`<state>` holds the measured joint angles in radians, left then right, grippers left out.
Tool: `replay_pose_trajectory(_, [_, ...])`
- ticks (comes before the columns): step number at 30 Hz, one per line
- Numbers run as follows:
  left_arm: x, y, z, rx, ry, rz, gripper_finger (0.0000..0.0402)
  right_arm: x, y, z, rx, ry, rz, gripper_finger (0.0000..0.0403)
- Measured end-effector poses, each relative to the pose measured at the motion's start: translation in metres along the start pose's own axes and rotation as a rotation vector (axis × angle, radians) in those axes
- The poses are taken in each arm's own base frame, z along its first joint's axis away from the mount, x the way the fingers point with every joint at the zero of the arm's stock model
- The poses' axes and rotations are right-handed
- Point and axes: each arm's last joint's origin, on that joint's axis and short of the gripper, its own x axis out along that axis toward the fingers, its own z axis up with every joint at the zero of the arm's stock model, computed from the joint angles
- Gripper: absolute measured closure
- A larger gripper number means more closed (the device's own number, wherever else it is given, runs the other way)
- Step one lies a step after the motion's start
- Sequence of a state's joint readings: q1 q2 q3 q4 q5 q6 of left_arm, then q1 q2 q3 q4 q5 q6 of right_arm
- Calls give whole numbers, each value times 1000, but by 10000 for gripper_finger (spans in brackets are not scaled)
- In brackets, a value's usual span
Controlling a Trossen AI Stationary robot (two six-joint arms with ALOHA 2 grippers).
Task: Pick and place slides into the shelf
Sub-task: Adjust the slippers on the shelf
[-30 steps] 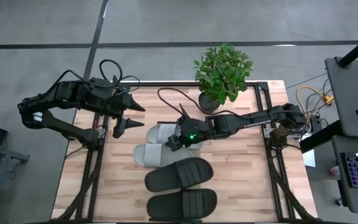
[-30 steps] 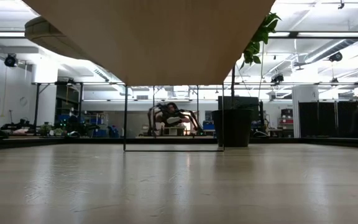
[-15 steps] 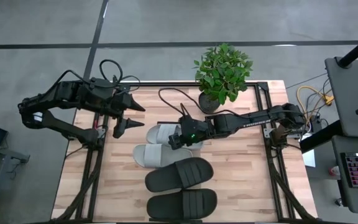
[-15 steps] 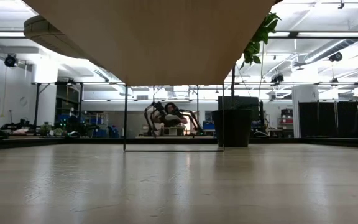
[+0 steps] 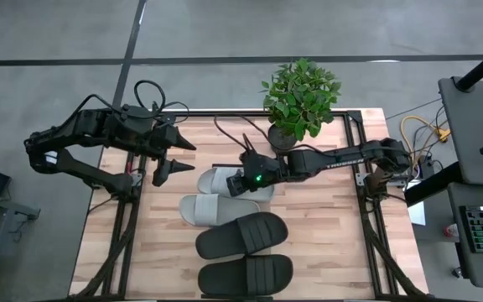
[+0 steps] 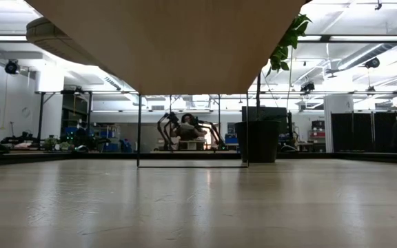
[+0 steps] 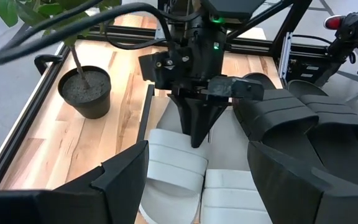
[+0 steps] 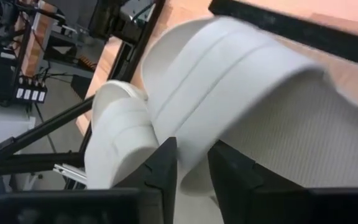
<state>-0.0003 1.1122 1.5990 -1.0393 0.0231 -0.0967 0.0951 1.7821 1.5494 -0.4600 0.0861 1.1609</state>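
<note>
We find the right arm stretched low across the table [image 5: 325,243] from its right side, its right gripper [image 5: 243,184] down on the farther pale grey slide [image 5: 219,179], fingers [image 8: 163,168] drawn narrow on either side of the strap edge. The left arm is folded at the table's far left corner, its left gripper [image 5: 168,154] spread wide and holding nothing. The second grey slide [image 5: 201,209] lies beside the first, and the two black slides [image 5: 241,236] nearer the front edge; all four lie long axis left to right across the table.
</note>
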Motion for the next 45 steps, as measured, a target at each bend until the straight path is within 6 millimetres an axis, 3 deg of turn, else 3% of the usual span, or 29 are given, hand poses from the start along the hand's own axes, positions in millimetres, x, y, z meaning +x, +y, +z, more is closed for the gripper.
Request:
replay_pose_trajectory(19, [0, 0, 0, -1, -2, 0, 143, 0, 3, 10, -27, -35, 61, 390])
replay_pose_trajectory(45, [0, 0, 1, -16, -5, -5, 143, 1, 11, 14, -28, -78, 141, 394])
